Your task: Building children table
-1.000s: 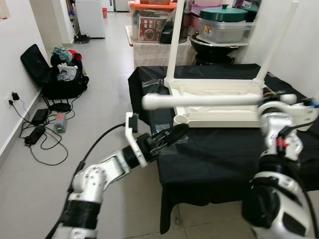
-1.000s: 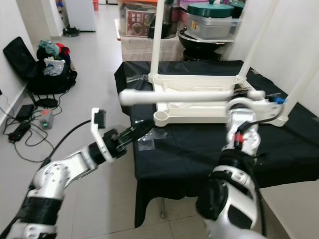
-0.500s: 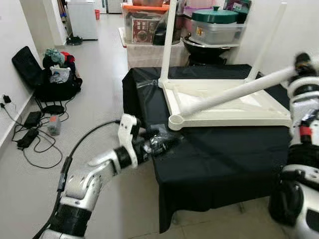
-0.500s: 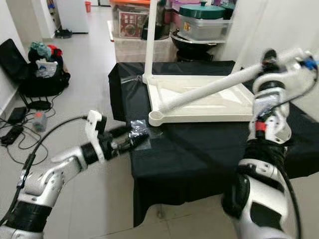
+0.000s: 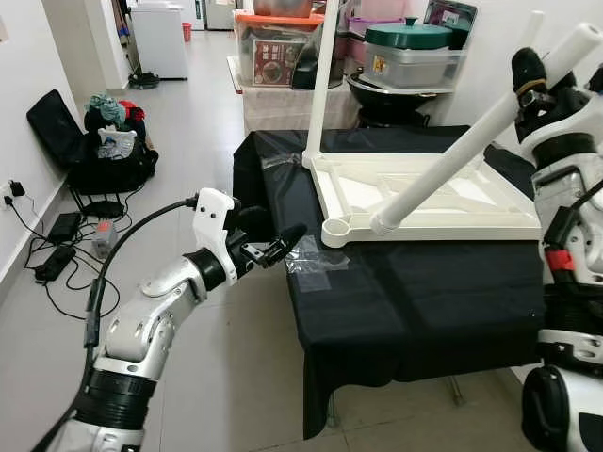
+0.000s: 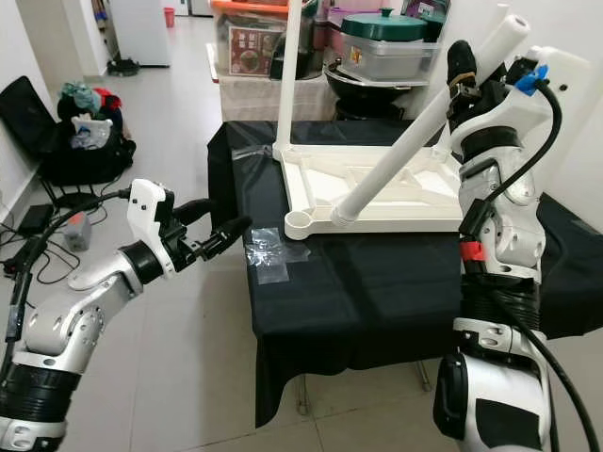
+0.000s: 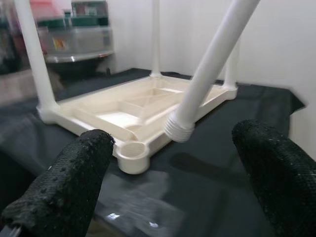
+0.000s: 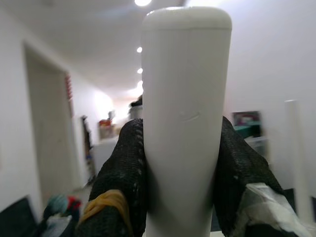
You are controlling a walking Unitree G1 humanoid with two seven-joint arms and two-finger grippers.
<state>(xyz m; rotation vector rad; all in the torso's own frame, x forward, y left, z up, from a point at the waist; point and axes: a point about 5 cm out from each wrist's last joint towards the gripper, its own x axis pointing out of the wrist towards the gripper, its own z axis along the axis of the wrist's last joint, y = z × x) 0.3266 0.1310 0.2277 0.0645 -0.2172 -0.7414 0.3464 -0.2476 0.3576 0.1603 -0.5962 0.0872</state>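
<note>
An upturned white table top (image 5: 429, 193) lies on the black-covered table (image 5: 424, 292), with legs standing up at its far corners. My right gripper (image 6: 462, 71) is shut on a loose white leg (image 5: 471, 132) held at a slant; its threaded lower end (image 7: 177, 129) hangs just right of the empty round socket (image 5: 335, 232) at the top's near left corner. My left gripper (image 5: 273, 247) is open off the table's left edge, nothing between its fingers (image 7: 74, 182). Clear tape lies flat on the cloth near it.
A black bag with clothes (image 5: 108, 141) and cables (image 5: 57, 254) lie on the floor by the left wall. Storage boxes and a green-lidded pot (image 5: 410, 42) stand behind the table. Open tiled floor (image 5: 203, 113) stretches left of the table.
The right gripper has raised its end of the leg, tilting it steeper, and the threaded end has swung near the corner socket. The left gripper has opened and drawn back.
</note>
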